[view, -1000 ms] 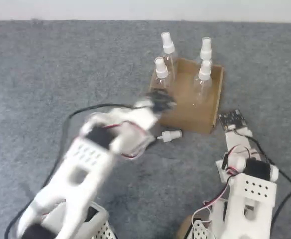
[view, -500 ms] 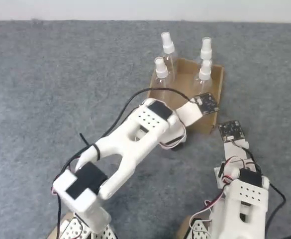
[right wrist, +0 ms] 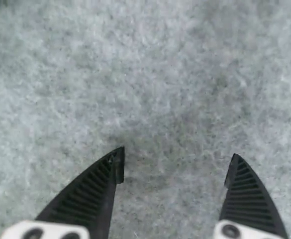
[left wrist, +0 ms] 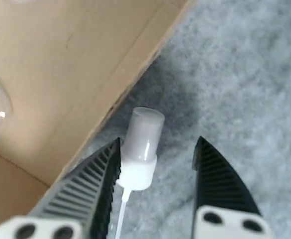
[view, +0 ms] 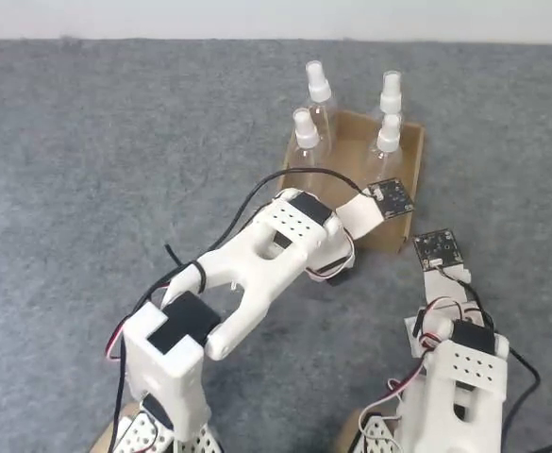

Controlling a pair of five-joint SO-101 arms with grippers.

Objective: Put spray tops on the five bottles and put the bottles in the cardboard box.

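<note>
A loose white spray top (left wrist: 141, 142) lies on the grey carpet right beside the front wall of the cardboard box (left wrist: 60, 64). My left gripper (left wrist: 158, 143) is open, with one finger on each side of the top and not closed on it. In the high view the left arm (view: 276, 250) stretches to the front of the box (view: 351, 222) and covers the top. Several clear bottles with spray tops stand at the box: two near ones (view: 304, 137) (view: 387, 146) and two far ones (view: 318, 90) (view: 391, 94). My right gripper (right wrist: 177, 155) is open over bare carpet.
The right arm (view: 455, 363) stands at the near right, its wrist board (view: 436, 247) just off the box's front right corner. Grey carpet (view: 115, 142) lies open to the left of the box. A black cable (view: 257, 193) loops over the left arm.
The left arm swung from the left across to the front of the box and came down over the loose spray top. The right arm shifted slightly.
</note>
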